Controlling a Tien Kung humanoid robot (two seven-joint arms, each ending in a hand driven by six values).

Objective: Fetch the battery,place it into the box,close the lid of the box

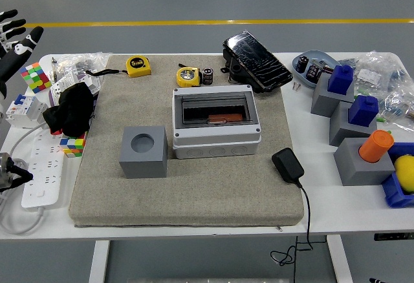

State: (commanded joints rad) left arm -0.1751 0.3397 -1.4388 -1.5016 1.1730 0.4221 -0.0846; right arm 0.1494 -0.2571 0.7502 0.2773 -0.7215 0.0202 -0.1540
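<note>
Head view: the left hand (pixel 14 41) shows only at the far upper-left edge of the frame, raised over the table's (pixel 194 228) left end, fingers spread apart and holding nothing. The right hand is out of frame.

A beige mat (pixel 187 186) covers the middle of the table. At its centre sits the box (pixel 216 121), grey-white, with a clear lid (pixel 215 110) lying flat over the opening; something reddish-brown shows through it. Whether the lid is latched cannot be told. Just above the box, near the mat's top edge, the battery (pixel 207 75) stands beside a yellow tape measure (pixel 188 76); a second tape measure (pixel 138 66) lies further left. Left of the box, apart from it, is a grey cube (pixel 143 152) with a round hole in its top. A black case (pixel 256 61) lies tilted at the mat's upper right. A black adapter (pixel 288 165) rests at the mat's right edge, lower right of the box, its cable trailing off the table's front.
</note>
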